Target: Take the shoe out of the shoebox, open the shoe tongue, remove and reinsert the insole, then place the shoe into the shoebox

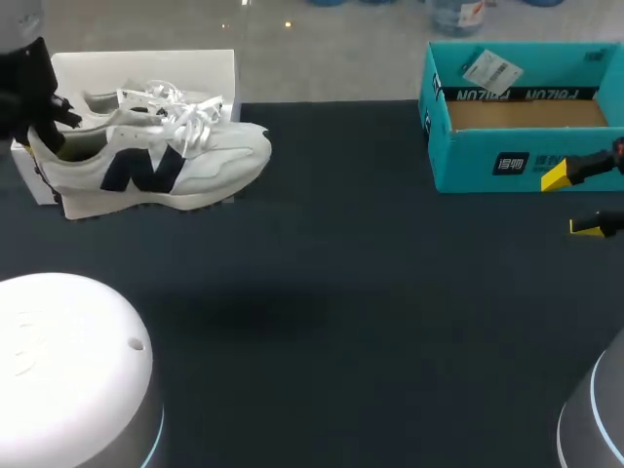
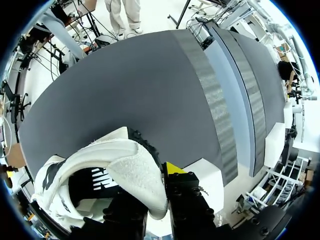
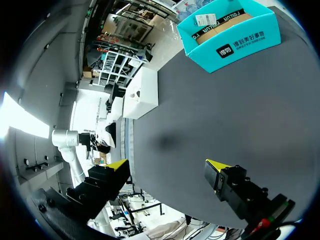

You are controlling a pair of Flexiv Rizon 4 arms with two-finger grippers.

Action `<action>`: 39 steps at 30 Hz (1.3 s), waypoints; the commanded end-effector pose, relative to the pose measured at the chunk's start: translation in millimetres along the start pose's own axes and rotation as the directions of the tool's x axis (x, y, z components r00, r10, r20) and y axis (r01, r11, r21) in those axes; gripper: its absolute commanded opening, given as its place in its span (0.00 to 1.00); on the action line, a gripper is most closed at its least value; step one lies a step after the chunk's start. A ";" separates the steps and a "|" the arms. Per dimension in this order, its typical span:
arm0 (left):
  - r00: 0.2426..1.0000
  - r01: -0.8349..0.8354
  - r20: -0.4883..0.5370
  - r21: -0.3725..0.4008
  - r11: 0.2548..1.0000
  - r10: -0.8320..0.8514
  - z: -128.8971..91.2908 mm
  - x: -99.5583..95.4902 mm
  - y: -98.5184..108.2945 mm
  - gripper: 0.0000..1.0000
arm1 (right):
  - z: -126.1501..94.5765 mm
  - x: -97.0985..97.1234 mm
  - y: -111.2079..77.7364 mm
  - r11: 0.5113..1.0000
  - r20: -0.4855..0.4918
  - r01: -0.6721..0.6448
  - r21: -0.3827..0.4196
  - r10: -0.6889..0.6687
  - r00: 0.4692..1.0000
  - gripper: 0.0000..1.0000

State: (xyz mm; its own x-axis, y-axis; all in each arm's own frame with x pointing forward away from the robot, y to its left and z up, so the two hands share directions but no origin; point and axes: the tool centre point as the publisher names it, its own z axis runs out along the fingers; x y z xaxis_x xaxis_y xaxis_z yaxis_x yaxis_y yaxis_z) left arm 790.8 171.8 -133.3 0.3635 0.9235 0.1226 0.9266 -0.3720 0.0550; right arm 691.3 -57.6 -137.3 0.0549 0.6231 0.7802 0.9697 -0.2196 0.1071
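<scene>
Left tool [image 1: 44, 119] sits at 10 o'clock on the bench [image 1: 341, 292], fingers clamped from both sides on the heel collar of the shoe [image 1: 166, 161]. In the left wrist view the heel rim sits between the tool [image 2: 152, 192] fingers, one yellow tip showing beside it. Shoe: white sneaker, dark N logo on the side, white laces loose and bunched, pale sole, toe pointing to 3 o'clock. It hangs across the front of the white shoebox [image 1: 146, 68], partly over its edge. Right tool [image 1: 572, 202] at 3 o'clock, fingers spread wide, holding nothing, touching nothing. Teal box [image 1: 487, 161] at 1 o'clock, open, brown inside, just beside the right tool.
</scene>
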 end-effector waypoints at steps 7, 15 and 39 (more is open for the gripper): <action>0.999 -0.037 -0.031 -0.090 0.995 0.035 -3.0 -55.0 -20.9 0.00 | 0.9 -0.2 0.3 1.000 0.002 -0.002 0.001 0.002 1.000 1.00; 0.998 -0.056 -0.039 -0.070 0.996 0.053 -2.7 -94.8 -24.1 0.00 | 0.9 -0.2 0.3 1.000 0.002 -0.002 0.001 0.002 1.000 1.00; 0.994 -0.110 -0.008 -0.043 0.993 0.110 18.3 -186.5 -3.8 0.00 | 0.9 -0.2 0.3 1.000 0.002 -0.002 0.001 0.002 1.000 1.00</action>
State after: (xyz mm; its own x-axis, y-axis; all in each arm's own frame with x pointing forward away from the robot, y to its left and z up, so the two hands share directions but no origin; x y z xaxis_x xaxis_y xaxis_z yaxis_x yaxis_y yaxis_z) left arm 709.1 13.8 -171.4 0.4631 0.8757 0.1367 0.8721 -0.4777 0.1059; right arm 691.4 -57.6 -137.3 0.0549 0.6231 0.7802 0.9697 -0.2196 0.1072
